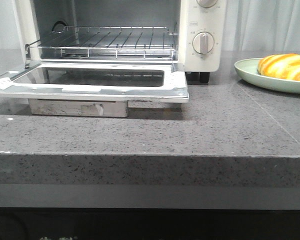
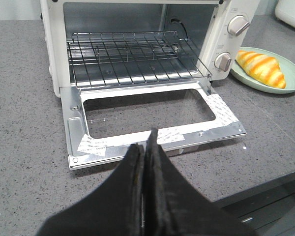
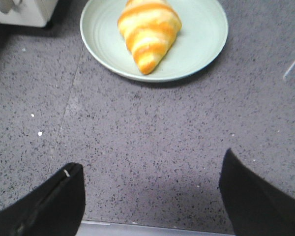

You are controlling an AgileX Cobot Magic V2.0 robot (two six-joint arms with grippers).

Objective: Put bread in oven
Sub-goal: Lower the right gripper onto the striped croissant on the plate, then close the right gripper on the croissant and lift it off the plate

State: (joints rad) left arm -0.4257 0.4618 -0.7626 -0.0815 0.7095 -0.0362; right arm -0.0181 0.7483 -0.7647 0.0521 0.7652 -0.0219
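The oven (image 1: 115,55) is sitting at the upper left of the front view with its glass door (image 1: 90,82) folded flat and the wire rack (image 1: 105,42) exposed — ready, it seems, for loading. The bread (image 1: 285,66) is lying on the pale green plate (image 1: 250,75) at the right edge, untouched. The right gripper (image 3: 150,196) is hanging spread wide over the counter (image 3: 137,128) short of the plate — likely lining up a grasp. The left gripper (image 2: 146,162) is pressed closed, holding nothing. No brand name is legible; the door stickers and knob markings are too small to read.
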